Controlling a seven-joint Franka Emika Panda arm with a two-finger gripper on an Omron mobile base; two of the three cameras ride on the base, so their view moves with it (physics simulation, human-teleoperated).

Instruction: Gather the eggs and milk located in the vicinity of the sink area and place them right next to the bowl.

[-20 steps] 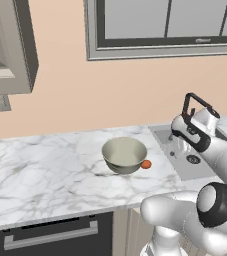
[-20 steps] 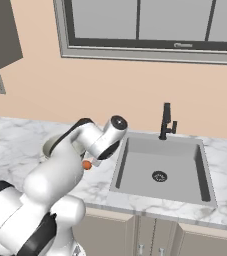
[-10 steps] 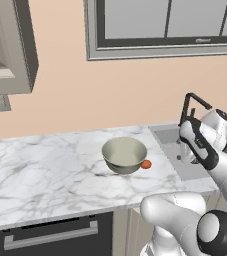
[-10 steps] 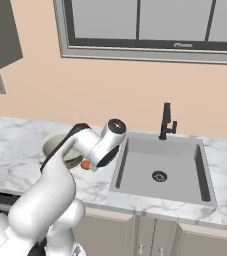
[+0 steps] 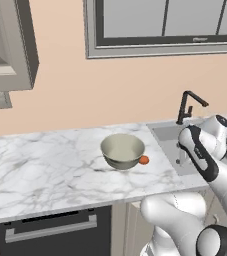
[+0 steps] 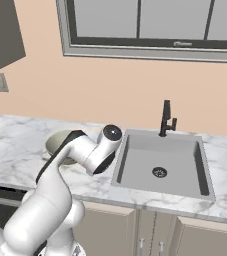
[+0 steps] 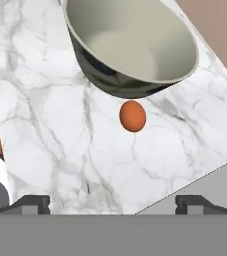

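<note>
The grey-beige bowl [image 5: 122,150] stands on the marble counter left of the sink [image 5: 166,133]. An orange-brown egg [image 5: 143,160] lies on the counter, touching or nearly touching the bowl's right side. In the hand view the bowl [image 7: 135,40] is at the top and the egg [image 7: 132,116] sits just below it. My gripper [image 7: 112,204] hangs open above the counter short of the egg, its fingertips [image 7: 31,202] wide apart with nothing between them. The white egg and the milk carton are out of view.
The sink basin [image 6: 160,160] with its round drain [image 6: 159,172] and black faucet [image 6: 166,120] lies right of the bowl. My arm reaches over the basin's left edge. A dark oven front [image 5: 50,227] sits under the counter. A window runs along the back wall.
My hand has shifted only a little above the counter at the sink's left edge. The bowl and the orange egg have stayed put.
</note>
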